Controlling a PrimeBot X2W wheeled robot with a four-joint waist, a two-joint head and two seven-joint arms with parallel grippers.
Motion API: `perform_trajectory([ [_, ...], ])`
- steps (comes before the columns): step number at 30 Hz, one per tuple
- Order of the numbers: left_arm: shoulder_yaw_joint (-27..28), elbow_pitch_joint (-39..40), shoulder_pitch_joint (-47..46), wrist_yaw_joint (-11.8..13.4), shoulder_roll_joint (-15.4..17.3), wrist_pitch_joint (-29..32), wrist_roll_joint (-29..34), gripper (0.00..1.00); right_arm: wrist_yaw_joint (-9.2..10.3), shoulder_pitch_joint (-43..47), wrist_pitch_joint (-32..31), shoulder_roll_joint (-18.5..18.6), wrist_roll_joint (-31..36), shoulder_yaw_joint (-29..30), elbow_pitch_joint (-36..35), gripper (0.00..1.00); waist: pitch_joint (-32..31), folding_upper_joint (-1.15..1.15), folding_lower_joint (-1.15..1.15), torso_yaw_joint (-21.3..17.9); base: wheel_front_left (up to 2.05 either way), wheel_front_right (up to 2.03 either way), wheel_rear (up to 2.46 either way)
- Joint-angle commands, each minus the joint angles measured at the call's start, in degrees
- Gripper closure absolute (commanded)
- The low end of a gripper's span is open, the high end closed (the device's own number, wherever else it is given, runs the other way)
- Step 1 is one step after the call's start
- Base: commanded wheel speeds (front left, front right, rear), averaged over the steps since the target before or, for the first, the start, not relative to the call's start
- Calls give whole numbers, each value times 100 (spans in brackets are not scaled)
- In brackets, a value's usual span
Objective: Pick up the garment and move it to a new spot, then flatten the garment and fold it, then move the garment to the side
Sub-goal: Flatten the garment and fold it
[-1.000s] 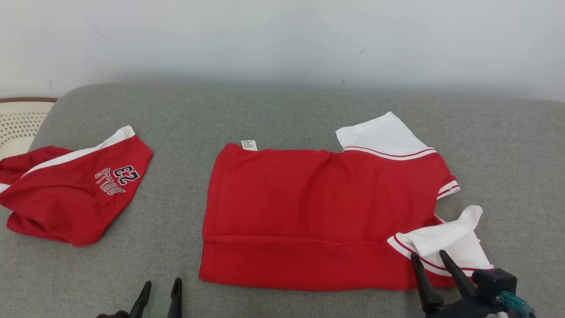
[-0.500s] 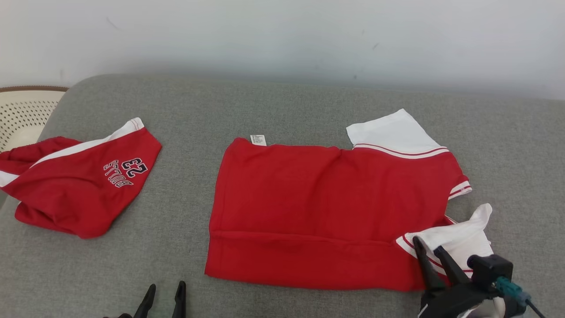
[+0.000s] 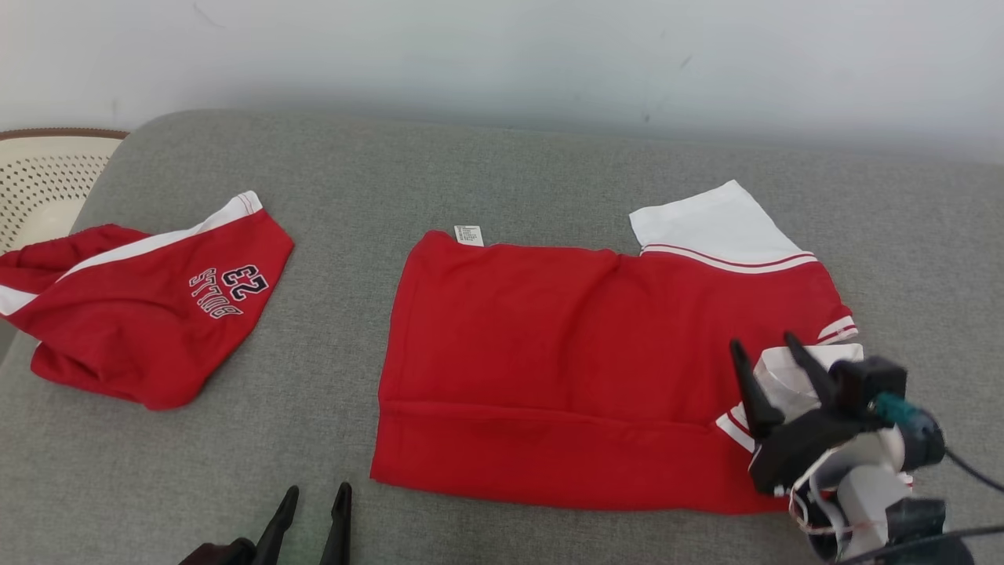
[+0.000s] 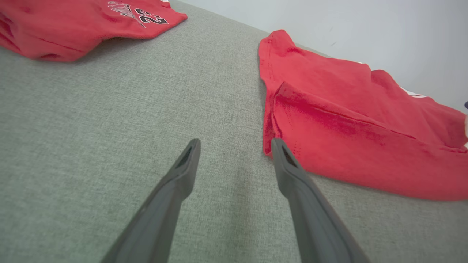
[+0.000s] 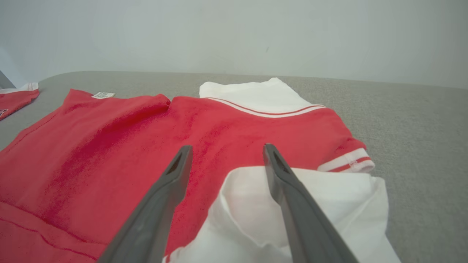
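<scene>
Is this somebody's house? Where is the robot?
Probably a room at home, or one made to look like it: a grey cushioned seat against a plain wall, a shirt and shorts laid on it, and a basket beside it.

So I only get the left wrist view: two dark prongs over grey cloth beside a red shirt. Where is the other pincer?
Observer: The right pincer hovers over a bunched white sleeve at the right end of the shirt.
Operator: Is it gripping that sleeve?
Observer: No, the right wrist view shows its fingers spread apart, nothing pinched between them.
Operator: Anything else nearby?
Observer: A cream perforated basket stands past the left edge of the cushion, beyond the red shorts.
</scene>
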State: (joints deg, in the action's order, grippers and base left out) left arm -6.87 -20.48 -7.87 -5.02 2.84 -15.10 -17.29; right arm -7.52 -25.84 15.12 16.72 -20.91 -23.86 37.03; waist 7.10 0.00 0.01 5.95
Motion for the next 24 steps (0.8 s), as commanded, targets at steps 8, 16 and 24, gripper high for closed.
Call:
perform_trajectory([
  [8, 6, 43, 52, 73, 11, -7, -63, 0, 7, 42, 3, -230, 465, 719, -334, 0, -127, 0, -1, -32, 0, 0, 0],
  [16, 164, 154, 354, 80, 12, -7, 28, 0, 6, 1243, 3, -314, 540, 1375, -840, 0, -389, 0, -1, -333, 0, 0, 0],
  [24, 214, 227, 441, 84, 12, -7, 99, 0, 6, 1830, 3, -323, 604, 1797, -789, 0, -360, 0, -1, -595, 0, 0, 0],
])
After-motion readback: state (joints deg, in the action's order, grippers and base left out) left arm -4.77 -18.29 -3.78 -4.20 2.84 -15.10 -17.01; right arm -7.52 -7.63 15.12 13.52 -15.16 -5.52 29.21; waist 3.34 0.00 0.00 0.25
